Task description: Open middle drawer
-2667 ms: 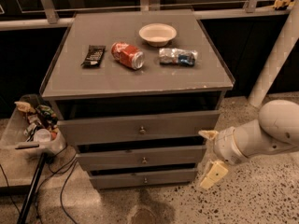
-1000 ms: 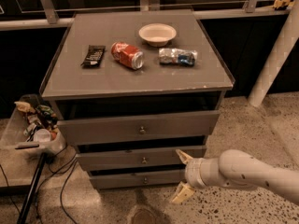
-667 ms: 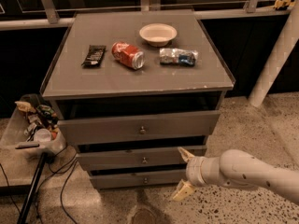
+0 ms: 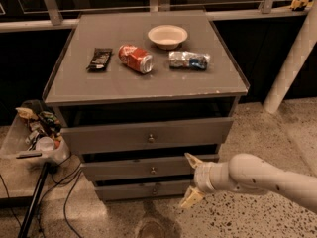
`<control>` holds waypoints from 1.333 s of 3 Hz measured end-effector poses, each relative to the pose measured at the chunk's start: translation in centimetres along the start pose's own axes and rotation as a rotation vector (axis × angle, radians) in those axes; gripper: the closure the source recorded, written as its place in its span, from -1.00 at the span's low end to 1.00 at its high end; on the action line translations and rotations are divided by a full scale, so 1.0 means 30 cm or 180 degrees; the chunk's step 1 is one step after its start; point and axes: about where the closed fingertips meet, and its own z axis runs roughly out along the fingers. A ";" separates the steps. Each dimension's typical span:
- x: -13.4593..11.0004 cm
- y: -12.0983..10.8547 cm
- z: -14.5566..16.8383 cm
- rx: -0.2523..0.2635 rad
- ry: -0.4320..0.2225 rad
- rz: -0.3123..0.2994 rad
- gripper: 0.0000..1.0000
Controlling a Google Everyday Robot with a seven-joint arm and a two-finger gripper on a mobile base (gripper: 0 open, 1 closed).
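The task is at its start: the middle drawer point(image 4: 124, 168) sits shut in the grey cabinet point(image 4: 148, 86), between the taller top drawer point(image 4: 109, 135) and the thin bottom drawer point(image 4: 129, 190). None of its inside shows, and its front lies close under the one above. The gripper point(image 4: 191, 178) hangs low in front of the cabinet's right side, at the height of the middle and bottom drawers, with its arm reaching in from the right. Its 2 fingers are spread wide, 1 up and 1 down, and hold nothing. The upper finger point(image 4: 191, 159) overlaps the right end of the middle drawer's front; whether it touches cannot be told. The small round knob point(image 4: 153, 170) at the centre of that front is untouched and lies to the left of the gripper, near but clearly apart. So nothing of the opening looks done. What is left, as I judge it, is all of it: bring the fingers across to the knob, close on it, and pull the drawer straight out.
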 end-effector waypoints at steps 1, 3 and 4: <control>0.026 -0.071 0.037 -0.0045 -0.0141 -0.0169 -1.00; 0.228 -0.177 0.049 -0.0060 -0.0230 -0.0053 -1.00; 0.228 -0.177 0.050 -0.0060 -0.0230 -0.0053 -1.00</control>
